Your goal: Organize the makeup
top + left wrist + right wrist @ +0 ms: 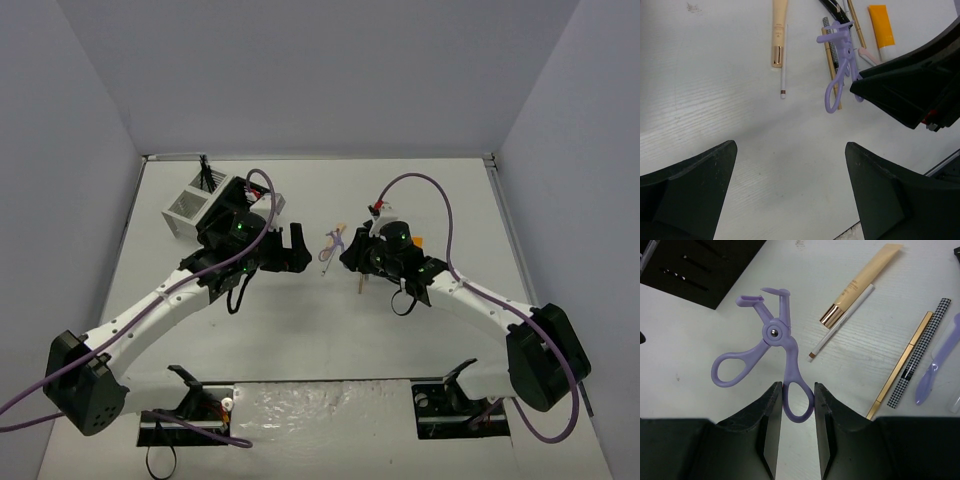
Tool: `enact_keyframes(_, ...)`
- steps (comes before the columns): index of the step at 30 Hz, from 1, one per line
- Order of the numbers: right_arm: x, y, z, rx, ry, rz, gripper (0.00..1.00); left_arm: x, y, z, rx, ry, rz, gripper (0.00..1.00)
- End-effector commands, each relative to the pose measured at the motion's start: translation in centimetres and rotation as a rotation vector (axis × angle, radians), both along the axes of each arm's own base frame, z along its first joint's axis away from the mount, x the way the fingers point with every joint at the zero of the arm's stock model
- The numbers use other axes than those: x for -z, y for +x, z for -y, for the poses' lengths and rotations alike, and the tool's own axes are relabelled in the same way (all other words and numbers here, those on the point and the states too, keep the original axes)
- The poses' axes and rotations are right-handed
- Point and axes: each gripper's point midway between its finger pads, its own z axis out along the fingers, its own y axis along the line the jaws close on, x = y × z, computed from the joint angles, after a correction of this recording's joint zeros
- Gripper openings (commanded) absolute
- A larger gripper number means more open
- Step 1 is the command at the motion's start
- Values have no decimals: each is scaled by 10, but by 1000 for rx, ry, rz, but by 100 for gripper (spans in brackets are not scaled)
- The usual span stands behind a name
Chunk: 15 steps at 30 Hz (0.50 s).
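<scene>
White table (pixel 300 340) is carrying a white mesh box (pixel 190 208) at far left. Left gripper (pixel 790 170) is hovering wide open, gripping nothing. Right gripper (pixel 796 392) is pinching one handle loop of the lilac eyelash curler (pixel 775 332); it's clearing the table. Beige tube (pixel 860 282), orange tube (pixel 881 30), gold pencil (pixel 902 365), houndstooth pencil (pixel 920 352) and white pencil (pixel 842 320) are lying flat mid-table.

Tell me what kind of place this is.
Probably a lab test booth: a white table boxed in by plain grey walls, with makeup laid out, such as an orange tube.
</scene>
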Motion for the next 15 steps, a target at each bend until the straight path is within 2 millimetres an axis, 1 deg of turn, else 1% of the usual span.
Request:
enact_keyframes(1, -42, 3, -17, -16, 146, 81, 0, -49, 23, 25, -24, -152, 140, 84)
enact_keyframes(2, -44, 2, -18, -15, 157, 80, 0, -53, 24, 30, -15, -171, 155, 82)
enact_keyframes(4, -48, 1, -19, -20, 176, 83, 0, -52, 26, 35, -7, -184, 157, 80)
enact_keyframes(6, -51, 0, -21, -25, 193, 84, 0, -57, 29, 42, 6, -209, 174, 77)
enact_keyframes(9, -55, 0, -23, -28, 213, 84, 0, -53, 31, 49, 18, -221, 162, 75)
enact_keyframes(12, -59, 0, -25, -25, 238, 81, 0, -53, 30, 58, 36, -241, 159, 69)
enact_keyframes(15, -61, 0, -26, -16, 261, 75, 0, -49, 31, 63, 40, -236, 154, 67)
